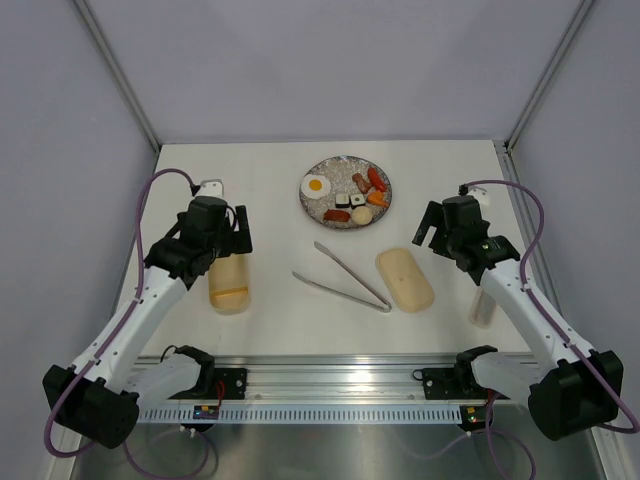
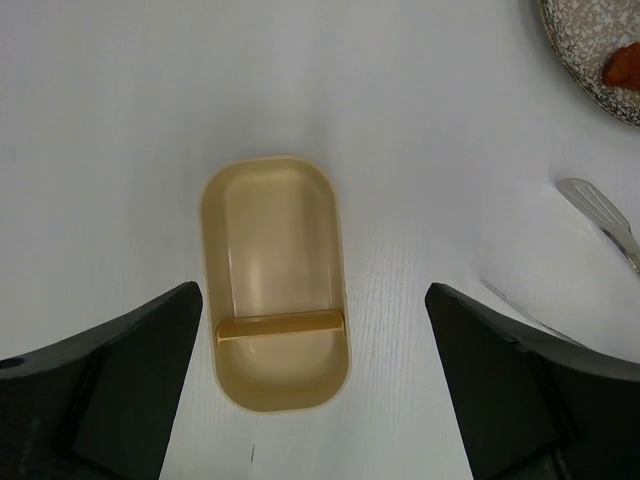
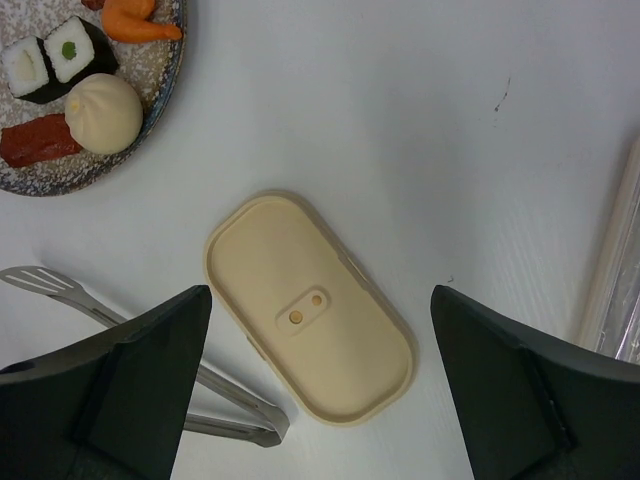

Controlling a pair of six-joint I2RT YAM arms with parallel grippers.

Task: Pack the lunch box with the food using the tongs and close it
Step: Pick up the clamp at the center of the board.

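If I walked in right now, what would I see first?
Probably the round plate of colourful toy food at the far middle of the white table. Nearer, silver tongs lie beside the cream lid, and the empty lunch box sits over on the left.

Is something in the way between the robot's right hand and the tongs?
Nothing visible. The tongs lie bare on the table. The open right gripper hangs above the lid, which lies close beside the tongs' joined end, not on them.
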